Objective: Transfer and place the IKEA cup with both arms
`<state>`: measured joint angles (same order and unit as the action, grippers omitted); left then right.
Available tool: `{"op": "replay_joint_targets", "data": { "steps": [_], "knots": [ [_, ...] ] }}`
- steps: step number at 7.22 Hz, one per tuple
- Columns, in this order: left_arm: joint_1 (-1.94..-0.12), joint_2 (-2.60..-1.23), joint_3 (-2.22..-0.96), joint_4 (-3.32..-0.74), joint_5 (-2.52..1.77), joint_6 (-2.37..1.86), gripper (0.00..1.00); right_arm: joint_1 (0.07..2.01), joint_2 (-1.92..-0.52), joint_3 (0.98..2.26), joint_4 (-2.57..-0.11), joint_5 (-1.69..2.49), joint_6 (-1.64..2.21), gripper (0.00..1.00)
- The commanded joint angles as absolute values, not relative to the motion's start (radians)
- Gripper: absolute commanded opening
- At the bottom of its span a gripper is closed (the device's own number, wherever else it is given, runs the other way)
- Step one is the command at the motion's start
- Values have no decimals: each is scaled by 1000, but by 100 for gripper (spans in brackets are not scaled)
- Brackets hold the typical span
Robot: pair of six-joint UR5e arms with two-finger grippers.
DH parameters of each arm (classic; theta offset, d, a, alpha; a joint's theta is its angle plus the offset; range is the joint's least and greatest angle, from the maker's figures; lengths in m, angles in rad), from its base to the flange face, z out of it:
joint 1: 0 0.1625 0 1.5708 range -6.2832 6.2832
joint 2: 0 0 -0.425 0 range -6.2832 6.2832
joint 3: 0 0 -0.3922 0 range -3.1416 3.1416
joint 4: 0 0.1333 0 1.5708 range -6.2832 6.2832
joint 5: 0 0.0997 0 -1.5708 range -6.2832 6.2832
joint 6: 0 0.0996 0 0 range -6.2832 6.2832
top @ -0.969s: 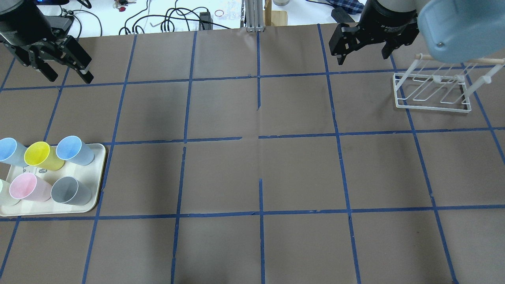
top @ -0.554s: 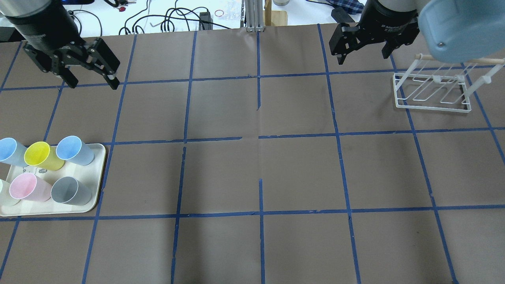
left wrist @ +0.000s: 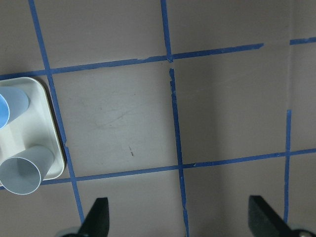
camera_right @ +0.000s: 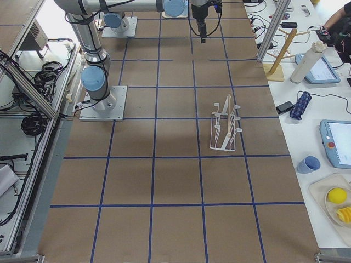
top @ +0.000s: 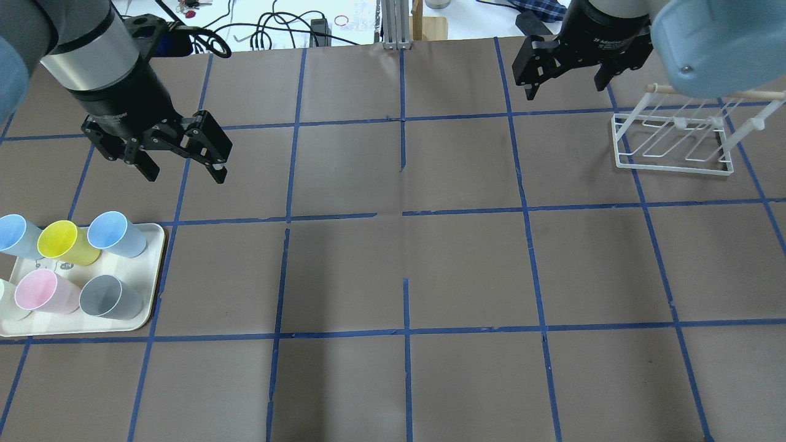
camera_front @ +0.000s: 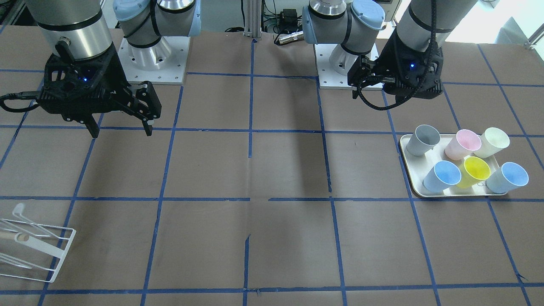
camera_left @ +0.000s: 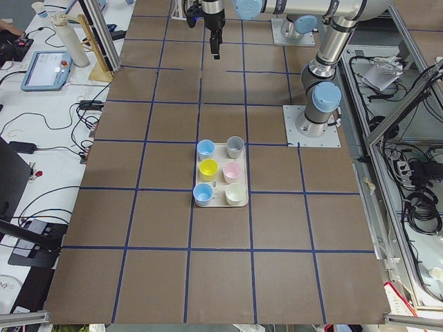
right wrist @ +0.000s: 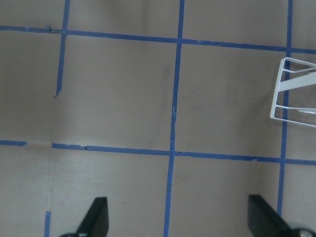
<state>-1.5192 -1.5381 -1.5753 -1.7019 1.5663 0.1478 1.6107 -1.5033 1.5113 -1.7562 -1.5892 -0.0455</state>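
Left gripper (top: 185, 176) near, apart from IKEA cup (top: 116, 234)

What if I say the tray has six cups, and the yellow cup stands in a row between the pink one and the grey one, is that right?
Not quite. The tray has six cups, but the yellow cup stands in a row between a blue cup and another blue cup. The pink cup and grey cup are in the other row. The overhead view shows it.

Cups (top: 110, 296) on tray (top: 157, 270) at table's (top: 399, 264) left end, rack (top: 675, 170) at right end
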Motion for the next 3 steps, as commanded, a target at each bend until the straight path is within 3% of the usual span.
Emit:
{"op": "replay_joint_targets", "data": {
  "steps": [1,3],
  "knots": [
    [-1522,-1519,-1598,-1667,1571,146,100,1611,-1502,1513,-1756,-1588,-45,100],
    [-1522,-1517,-1594,-1667,1572,150,100,1611,-1503,1513,-1755,-1589,-46,100]
  ]
}}
